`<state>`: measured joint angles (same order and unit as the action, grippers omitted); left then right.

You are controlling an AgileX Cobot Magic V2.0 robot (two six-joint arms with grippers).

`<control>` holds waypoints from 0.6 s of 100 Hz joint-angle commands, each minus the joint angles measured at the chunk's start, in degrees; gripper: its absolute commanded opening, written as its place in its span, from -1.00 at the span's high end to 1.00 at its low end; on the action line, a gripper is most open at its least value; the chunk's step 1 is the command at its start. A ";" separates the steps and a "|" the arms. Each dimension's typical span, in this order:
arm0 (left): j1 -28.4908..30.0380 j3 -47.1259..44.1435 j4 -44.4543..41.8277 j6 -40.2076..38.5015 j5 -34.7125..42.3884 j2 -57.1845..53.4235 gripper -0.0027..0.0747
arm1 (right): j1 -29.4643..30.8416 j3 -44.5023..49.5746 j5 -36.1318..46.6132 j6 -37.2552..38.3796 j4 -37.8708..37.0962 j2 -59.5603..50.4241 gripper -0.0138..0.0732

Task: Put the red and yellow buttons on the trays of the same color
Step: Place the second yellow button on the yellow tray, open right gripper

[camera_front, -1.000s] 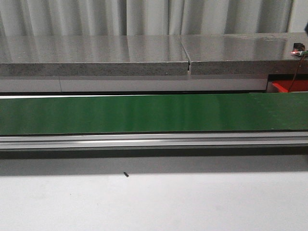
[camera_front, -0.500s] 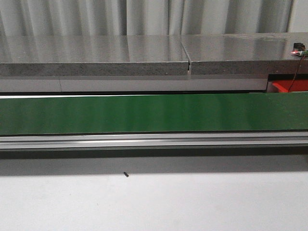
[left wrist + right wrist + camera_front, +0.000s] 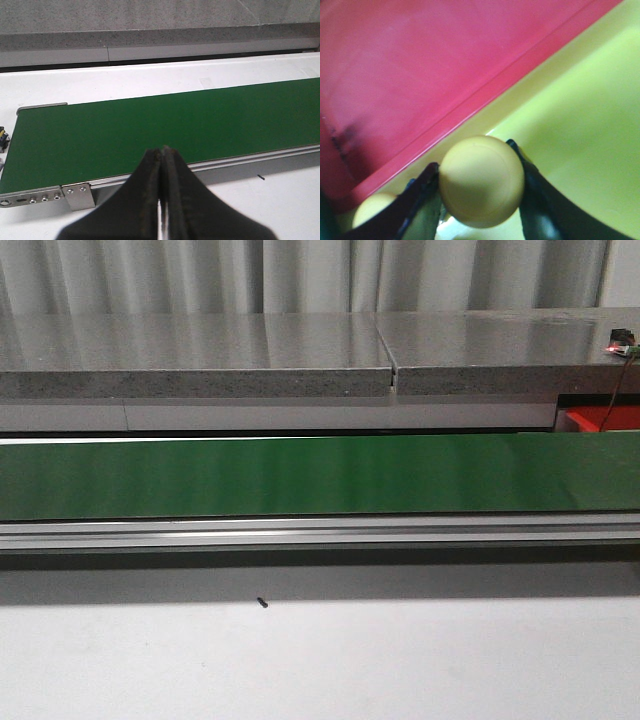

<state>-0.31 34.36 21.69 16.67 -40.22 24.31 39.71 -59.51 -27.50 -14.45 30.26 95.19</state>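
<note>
In the right wrist view my right gripper (image 3: 481,182) is shut on a yellow button (image 3: 481,181), held just above the floor of the yellow tray (image 3: 570,115). Another yellow button (image 3: 372,208) lies in that tray beside the left finger. The red tray (image 3: 410,70) adjoins the yellow one along a shared rim. My left gripper (image 3: 161,152) is shut with nothing in it, held high, short of the green conveyor belt (image 3: 150,130). No red button shows. Neither arm appears in the front view.
The green belt (image 3: 320,475) runs across the front view with an aluminium rail (image 3: 320,532) along its near side. A grey stone ledge (image 3: 200,355) lies behind. A red bin corner (image 3: 600,420) shows at the far right. A small dark speck (image 3: 262,603) lies on the white table.
</note>
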 commanded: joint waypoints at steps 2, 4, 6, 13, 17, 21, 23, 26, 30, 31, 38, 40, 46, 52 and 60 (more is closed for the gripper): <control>-0.47 1.49 1.44 -0.07 3.51 0.39 0.98 | 0.31 -1.28 4.35 -0.17 1.52 -0.22 0.19; -0.47 1.49 1.44 -0.07 3.51 0.39 0.98 | 0.31 -1.28 4.73 -0.23 1.52 0.18 0.19; -0.47 1.49 1.44 -0.07 3.51 0.39 0.98 | 0.31 -1.28 4.98 -0.23 1.52 0.50 0.19; -0.47 1.49 1.44 -0.07 3.51 0.39 0.98 | 0.31 -1.28 5.68 -0.50 1.52 1.38 0.19; -0.47 1.49 1.44 -0.07 3.51 0.39 0.98 | 0.31 -1.28 5.74 -0.55 1.52 1.70 0.19; -0.47 1.49 1.44 -0.07 3.51 0.39 0.98 | 0.31 -1.28 5.58 -0.55 1.52 2.16 0.19; -0.47 1.49 1.44 -0.07 3.51 0.39 0.98 | 0.31 -1.28 5.44 -0.57 1.52 2.29 0.19; -0.47 1.49 1.44 -0.07 3.51 0.39 0.98 | 0.31 -1.28 5.31 -0.62 1.52 2.45 0.18; -0.47 1.49 1.44 -0.07 3.51 0.39 0.98 | 0.31 -1.28 5.00 -1.00 1.47 2.80 0.17; -0.47 1.49 1.44 -0.07 3.51 0.39 0.98 | 0.31 -1.28 5.00 -1.25 1.47 2.80 0.16; -0.47 1.49 1.44 -0.07 3.51 0.39 0.98 | 0.31 -1.28 4.63 -2.43 1.47 2.80 0.00; -0.47 1.49 1.44 -0.07 3.51 0.39 0.98 | 0.31 -1.28 4.63 -2.60 1.53 2.80 -0.09; -0.47 1.49 1.44 -0.07 3.51 0.39 0.98 | 0.31 -1.28 4.63 -2.57 1.53 2.80 -0.33; -0.47 1.49 1.44 -0.07 3.51 0.39 0.98 | 0.31 -1.28 4.58 -2.57 1.53 2.80 -0.56; -0.47 1.49 1.44 -0.07 3.51 0.39 0.98 | 0.31 -1.28 4.13 -2.57 1.53 2.74 -0.67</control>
<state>-0.31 34.36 21.69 16.67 -40.22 24.31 39.71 -59.51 -24.40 -16.01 30.97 100.18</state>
